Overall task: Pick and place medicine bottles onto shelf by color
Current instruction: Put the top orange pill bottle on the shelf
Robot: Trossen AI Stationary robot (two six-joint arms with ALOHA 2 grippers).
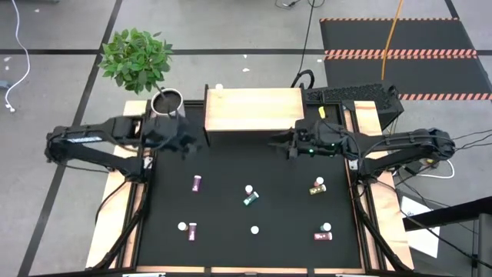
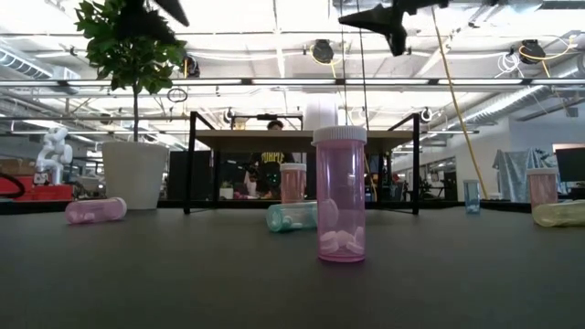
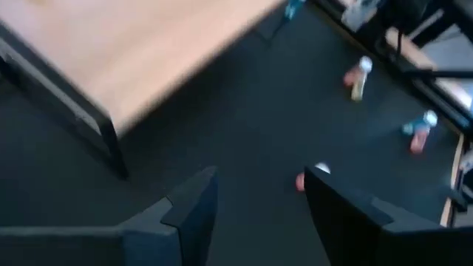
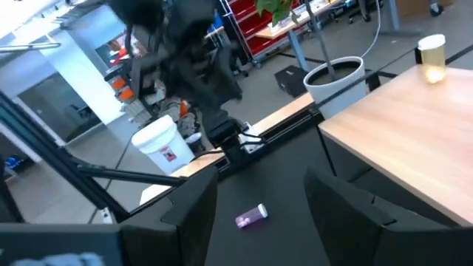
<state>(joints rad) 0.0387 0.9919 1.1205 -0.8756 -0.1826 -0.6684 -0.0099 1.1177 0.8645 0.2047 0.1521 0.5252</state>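
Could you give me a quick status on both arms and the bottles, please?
Left gripper open, empty, at shelf's left end. Right gripper open, empty, at its right end. One yellow bottle on shelf; others on mat. Nothing blocking.

Lighting: even, bright overhead light in all four views; the source shows in the low view as long ceiling strip lights point(image 2: 302, 82), which wash out to white glare.

Shadows: soft and short on the black worktop point(image 1: 231, 219); a faint one under the shelf point(image 1: 254, 109).

Low view: the nearest pink bottle point(image 2: 340, 194) is sharp and lit through, with pills visible; the room behind is softer.

Left wrist view: heavy motion blur across the shelf point(image 3: 140, 52) and the distant bottles; the dark fingers point(image 3: 194, 203) are not smeared.

Right wrist view: moderately soft; the other arm point(image 4: 185, 52) is blurred and dark against bright surroundings.

High view: clear, no evident edge distortion.
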